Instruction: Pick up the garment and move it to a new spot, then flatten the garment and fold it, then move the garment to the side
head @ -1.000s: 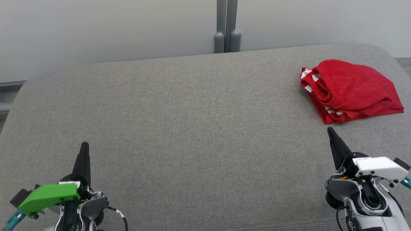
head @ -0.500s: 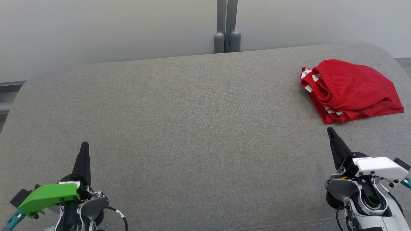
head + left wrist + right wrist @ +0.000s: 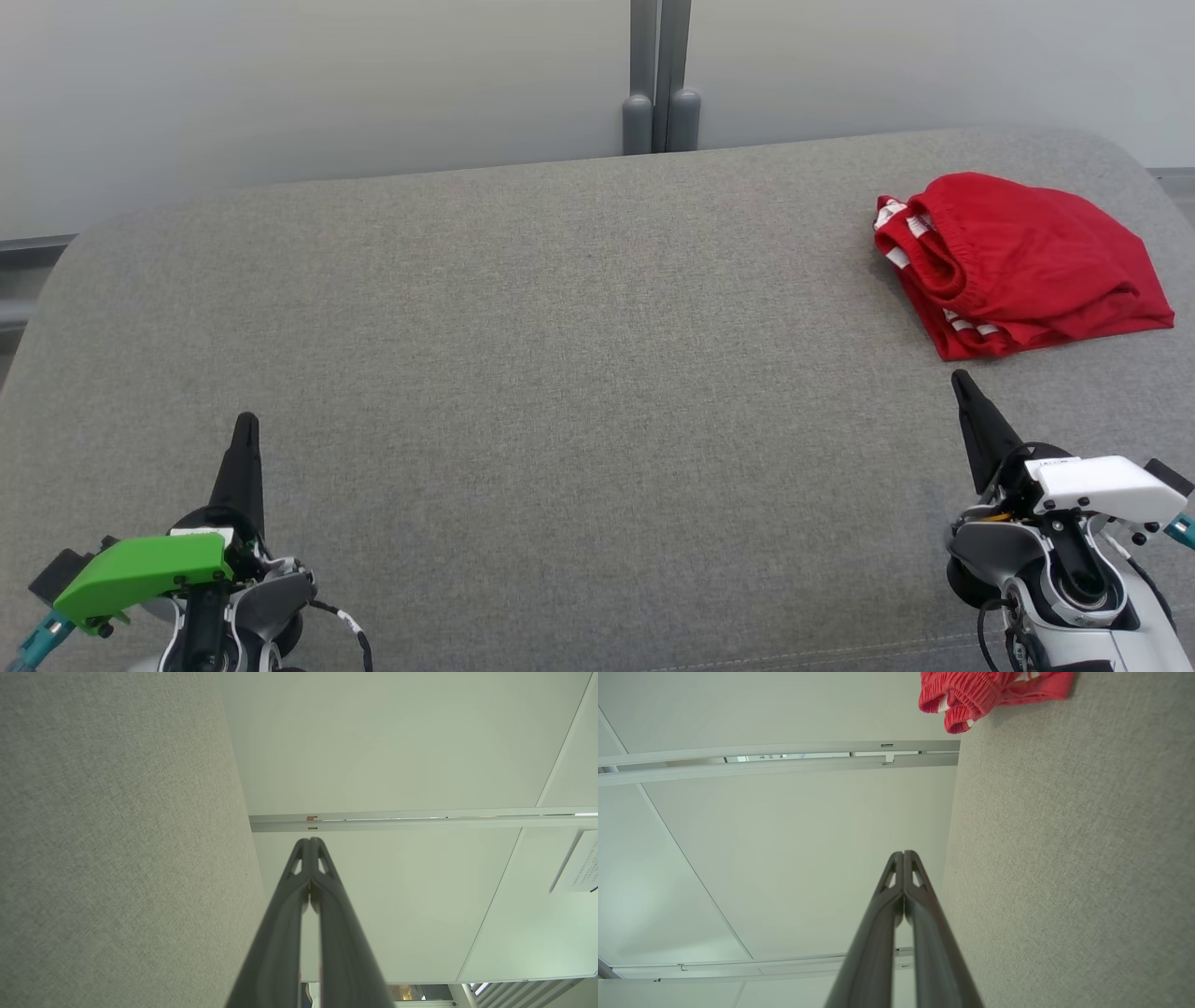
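The left gripper [image 3: 246, 425] is wearing a bright green cover [image 3: 140, 574], while the right gripper [image 3: 960, 378] is wearing a white cover [image 3: 1106, 485] dotted with dark screws [image 3: 1134, 538]. Both are showing long black tapering fingers [image 3: 280, 933], grey housings [image 3: 990, 546] and teal plugs [image 3: 37, 642]. A black cable [image 3: 347, 627] with white bands is curling beside the left one.

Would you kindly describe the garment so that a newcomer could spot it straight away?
Start with the wide grey fabric surface that spans the head view. Near its far right corner, beyond the right hand, lies the garment. It is a bright red bundle with white stripes and a gathered waistband, unlike the plain grey around it.
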{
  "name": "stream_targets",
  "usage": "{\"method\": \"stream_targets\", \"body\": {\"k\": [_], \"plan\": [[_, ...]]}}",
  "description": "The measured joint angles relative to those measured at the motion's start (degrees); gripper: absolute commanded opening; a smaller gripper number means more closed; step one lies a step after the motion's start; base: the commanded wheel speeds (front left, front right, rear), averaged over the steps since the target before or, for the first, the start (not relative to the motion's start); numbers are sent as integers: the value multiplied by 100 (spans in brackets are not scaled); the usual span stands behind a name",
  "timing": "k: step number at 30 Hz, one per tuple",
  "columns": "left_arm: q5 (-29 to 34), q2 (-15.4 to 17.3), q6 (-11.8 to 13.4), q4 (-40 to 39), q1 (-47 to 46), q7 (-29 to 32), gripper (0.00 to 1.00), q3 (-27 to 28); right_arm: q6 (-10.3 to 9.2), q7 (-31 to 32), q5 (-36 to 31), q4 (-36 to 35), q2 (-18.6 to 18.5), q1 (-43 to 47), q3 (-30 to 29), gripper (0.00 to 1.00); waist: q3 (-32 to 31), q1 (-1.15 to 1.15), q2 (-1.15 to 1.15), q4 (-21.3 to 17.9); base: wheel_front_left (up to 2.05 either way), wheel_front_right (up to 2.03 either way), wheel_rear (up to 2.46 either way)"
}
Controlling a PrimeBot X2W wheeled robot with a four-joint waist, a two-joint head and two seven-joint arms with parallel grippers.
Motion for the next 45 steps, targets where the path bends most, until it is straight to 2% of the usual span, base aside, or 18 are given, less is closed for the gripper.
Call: {"method": "stream_targets", "body": {"k": [45], "plan": [[0,0,-1,0,0,0,0,0,0,0,0,0,0,-1,0,0,0,0,0,0,0,0,0]]}}
